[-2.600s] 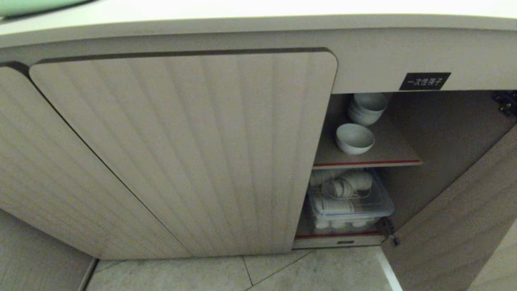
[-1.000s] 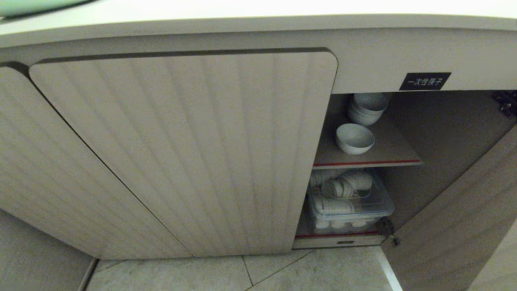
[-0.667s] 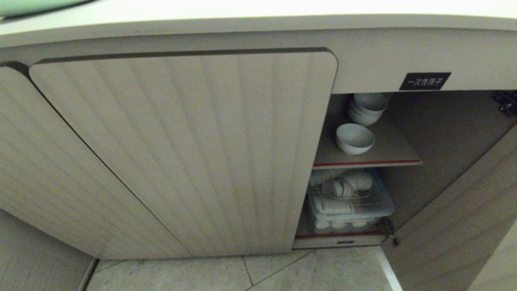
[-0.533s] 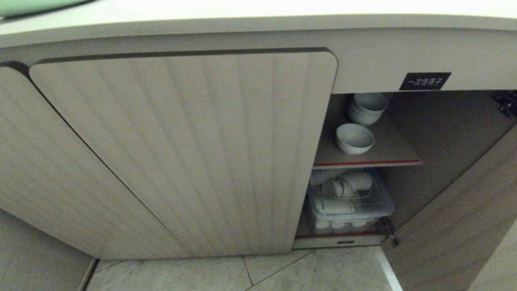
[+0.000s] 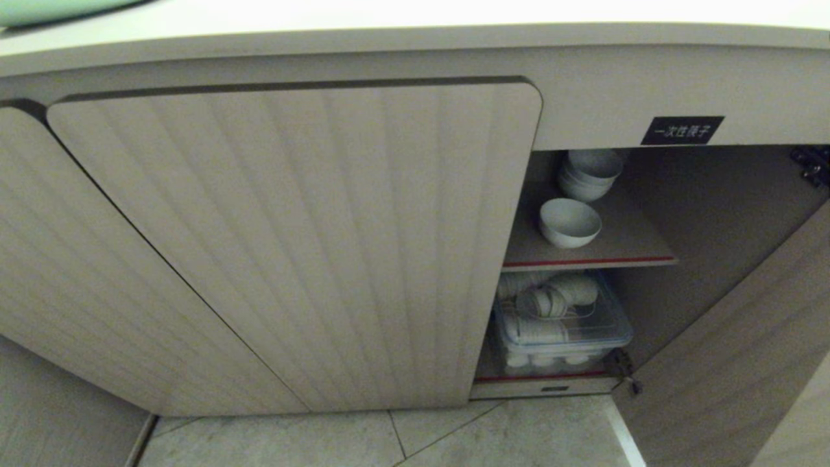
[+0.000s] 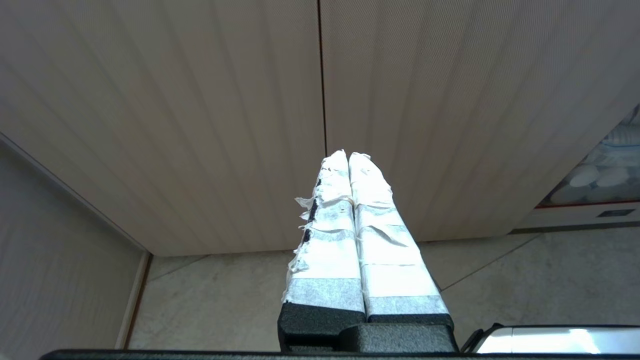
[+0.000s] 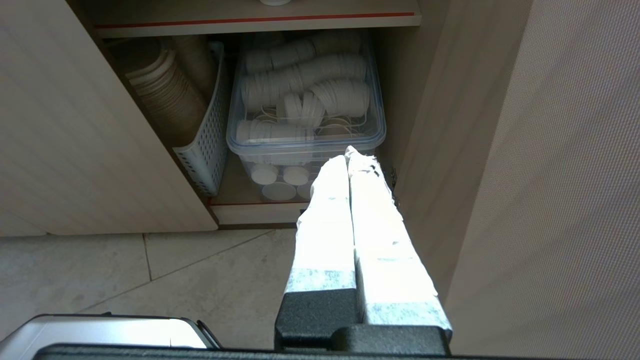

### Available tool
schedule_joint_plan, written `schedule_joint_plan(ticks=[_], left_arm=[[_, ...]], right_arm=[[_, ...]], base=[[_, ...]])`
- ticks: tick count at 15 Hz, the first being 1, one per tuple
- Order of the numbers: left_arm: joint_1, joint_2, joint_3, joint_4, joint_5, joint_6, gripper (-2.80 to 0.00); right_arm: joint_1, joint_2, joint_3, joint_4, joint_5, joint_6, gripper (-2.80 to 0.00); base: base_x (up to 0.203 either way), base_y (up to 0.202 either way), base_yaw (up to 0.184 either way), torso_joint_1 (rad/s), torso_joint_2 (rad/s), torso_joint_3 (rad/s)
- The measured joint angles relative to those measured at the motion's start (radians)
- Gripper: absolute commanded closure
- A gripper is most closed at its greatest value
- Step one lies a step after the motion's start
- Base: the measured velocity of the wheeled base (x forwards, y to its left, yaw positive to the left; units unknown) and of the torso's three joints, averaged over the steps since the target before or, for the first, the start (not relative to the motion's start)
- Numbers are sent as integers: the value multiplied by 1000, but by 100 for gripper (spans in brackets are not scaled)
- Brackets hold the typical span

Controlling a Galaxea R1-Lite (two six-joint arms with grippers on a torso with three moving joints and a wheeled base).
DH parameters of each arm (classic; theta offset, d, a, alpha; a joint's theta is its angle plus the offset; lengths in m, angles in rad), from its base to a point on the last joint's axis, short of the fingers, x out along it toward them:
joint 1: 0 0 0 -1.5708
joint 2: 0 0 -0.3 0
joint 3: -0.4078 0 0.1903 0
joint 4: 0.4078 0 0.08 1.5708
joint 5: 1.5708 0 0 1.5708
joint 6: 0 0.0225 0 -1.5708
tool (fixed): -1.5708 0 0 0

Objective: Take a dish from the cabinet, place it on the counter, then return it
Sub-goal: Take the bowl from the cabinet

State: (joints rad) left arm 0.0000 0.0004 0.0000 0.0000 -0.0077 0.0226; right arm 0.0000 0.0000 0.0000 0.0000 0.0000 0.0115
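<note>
nothing had shifted since the earlier frames: the dish [image 5: 570,222] sat alone near the front of the upper shelf in the cabinet [image 5: 648,214], just before the stack of bowls [image 5: 589,174]. it looked hard, smooth, breakable, best pinched at the rim. left gripper [image 6: 348,156] and right gripper [image 7: 349,151] were pressed together, empty

Dish [image 5: 570,222]: small white round bowl, upright, alone on red-edged upper shelf of cabinet [image 5: 713,214], door open; below the beige bench [image 5: 415,39].
</note>
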Motion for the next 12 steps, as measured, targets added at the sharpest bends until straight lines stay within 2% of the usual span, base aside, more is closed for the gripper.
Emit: schedule_joint_plan(ticks=[12], left_arm=[[0,0,0,0,0,0,0]], right_arm=[[0,0,0,0,0,1,0]], base=[[0,0,0,0,0,0]])
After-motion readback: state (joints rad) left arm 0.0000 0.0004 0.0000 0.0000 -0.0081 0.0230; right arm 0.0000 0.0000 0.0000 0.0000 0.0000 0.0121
